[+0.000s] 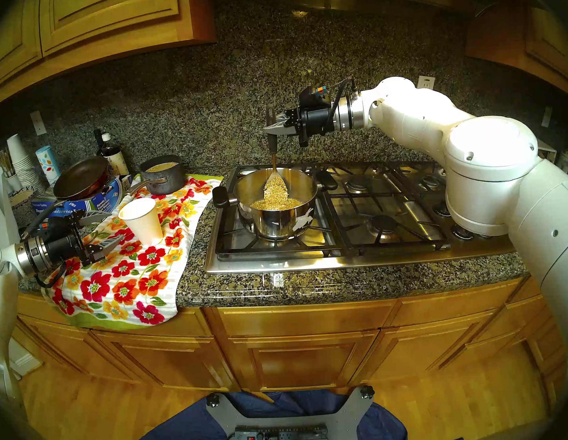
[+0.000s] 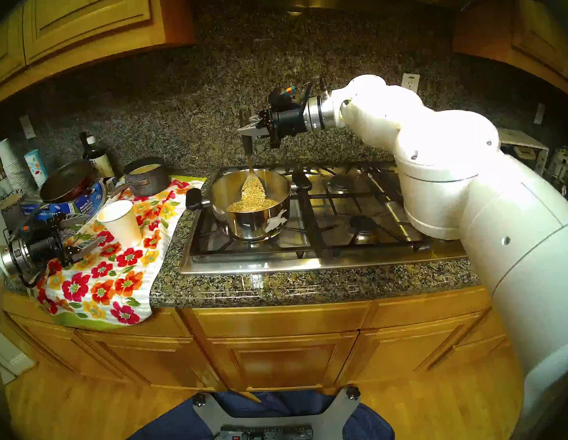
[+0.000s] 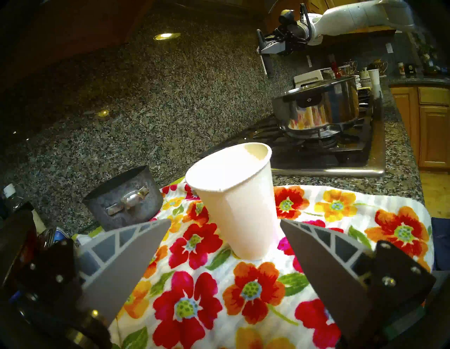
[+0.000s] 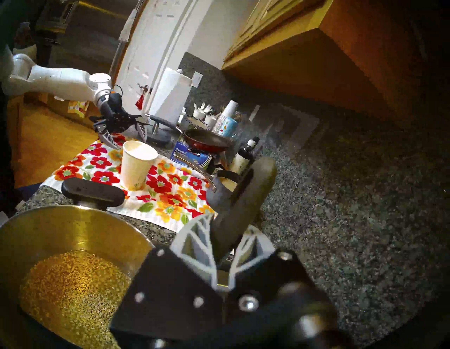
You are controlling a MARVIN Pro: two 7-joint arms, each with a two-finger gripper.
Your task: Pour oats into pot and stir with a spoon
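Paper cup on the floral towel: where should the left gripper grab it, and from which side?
Grip the paper cup around its mid-wall, coming in level from the open left gripper side, where its jaws already point at the cup. It stands upright on the floral towel and tapers toward the base, so a mid-height hold probably avoids crushing the rim. The small dark saucepan sits behind it, apart.

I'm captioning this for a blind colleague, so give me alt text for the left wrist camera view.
A white paper cup stands upright on a flowered towel, just beyond the open, empty left pincer. A dark grey saucepan sits behind on the left; farther right, the steel pot rests on the stove.
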